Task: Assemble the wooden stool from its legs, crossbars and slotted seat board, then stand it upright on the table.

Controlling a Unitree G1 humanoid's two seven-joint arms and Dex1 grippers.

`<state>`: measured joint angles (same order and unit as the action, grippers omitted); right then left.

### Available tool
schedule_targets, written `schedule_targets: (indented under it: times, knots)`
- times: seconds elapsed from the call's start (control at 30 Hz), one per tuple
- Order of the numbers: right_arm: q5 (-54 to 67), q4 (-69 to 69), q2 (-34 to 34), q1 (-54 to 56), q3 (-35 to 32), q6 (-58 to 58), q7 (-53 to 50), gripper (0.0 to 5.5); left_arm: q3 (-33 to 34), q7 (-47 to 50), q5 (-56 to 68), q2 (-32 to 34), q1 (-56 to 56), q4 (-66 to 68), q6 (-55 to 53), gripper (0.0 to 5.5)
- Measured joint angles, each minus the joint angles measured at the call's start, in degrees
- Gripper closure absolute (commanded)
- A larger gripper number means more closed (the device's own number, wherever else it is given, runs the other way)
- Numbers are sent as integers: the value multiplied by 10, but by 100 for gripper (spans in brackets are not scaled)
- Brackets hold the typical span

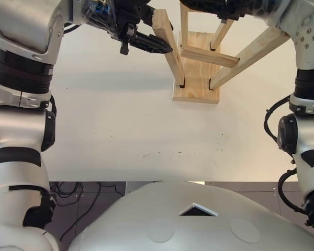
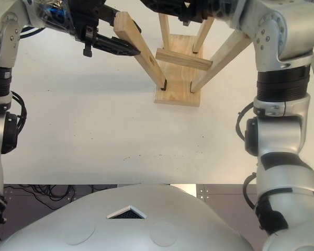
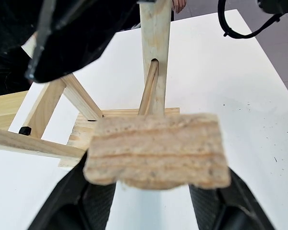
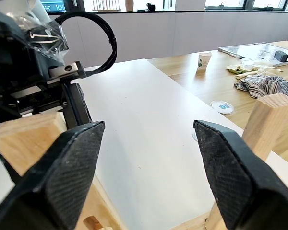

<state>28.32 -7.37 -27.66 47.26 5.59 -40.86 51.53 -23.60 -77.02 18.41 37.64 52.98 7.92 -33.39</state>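
Note:
The stool stands upside down at the far middle of the table, its slotted seat board (image 1: 196, 95) flat on the surface and its legs pointing up. A crossbar (image 1: 209, 56) is fitted in the near right leg only, its left end free. My left gripper (image 1: 162, 41) is shut on the upper end of the near left leg (image 1: 174, 63); in the left wrist view that leg end (image 3: 156, 151) sits between the black fingers (image 3: 81, 206). My right gripper (image 2: 191, 10) hovers open over the tops of the far legs, its pads (image 4: 67, 167) wide apart with nothing between them. The near right leg (image 1: 251, 55) leans outward.
The white table (image 1: 120, 130) stretches bare toward me up to its front edge (image 1: 146, 180). Cables lie on the floor below it. The right wrist view takes in a second wooden table (image 4: 230, 76) with a cup (image 4: 204, 61) and cloth, off to one side.

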Motion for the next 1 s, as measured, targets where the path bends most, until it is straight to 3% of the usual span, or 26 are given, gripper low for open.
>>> schedule_targets:
  times: [0.3,1.0]
  knots:
    - [39,-34,47,-14,-77,18,-4,208,-14,-17,-17,-12,25,39,0,349]
    - [37,12,69,-36,-99,17,-33,208,-14,-9,-20,-63,55,90,1,349]
